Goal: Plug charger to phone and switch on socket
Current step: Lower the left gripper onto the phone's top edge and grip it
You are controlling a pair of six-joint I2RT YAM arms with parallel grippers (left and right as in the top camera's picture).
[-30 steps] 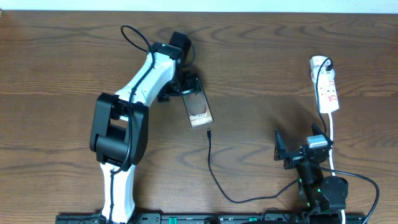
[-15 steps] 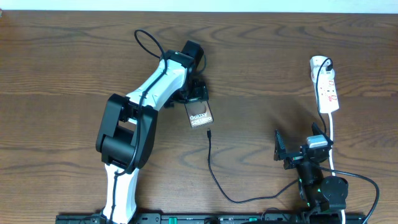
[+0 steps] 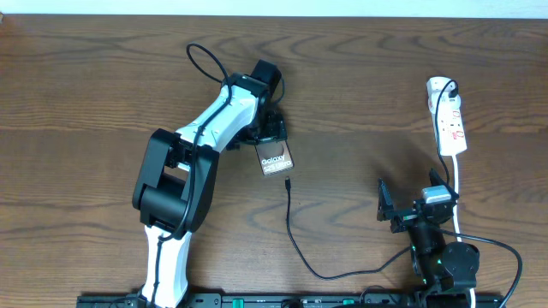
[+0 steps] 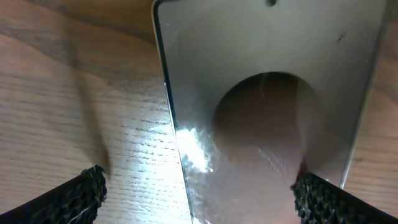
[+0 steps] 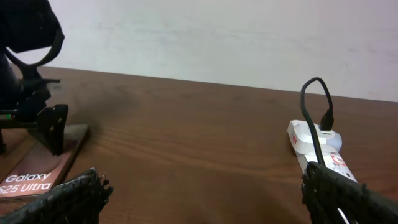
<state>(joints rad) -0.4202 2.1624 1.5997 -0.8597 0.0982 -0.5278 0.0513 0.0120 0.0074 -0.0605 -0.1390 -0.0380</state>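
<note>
As it lies flat, the rectangular phone (image 4: 261,112) gleams glossy.

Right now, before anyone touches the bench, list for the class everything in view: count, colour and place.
table: one, brown wood, under everything.
phone: one, bronze-brown screen, flat at centre.
charger: one, thin black cable, tip just short of the phone, unplugged.
socket: one, white with red marks, far right, black plug in it.
left gripper: one, black, open, over the phone's upper end.
right gripper: one, black, open, empty, at the near right.
</note>
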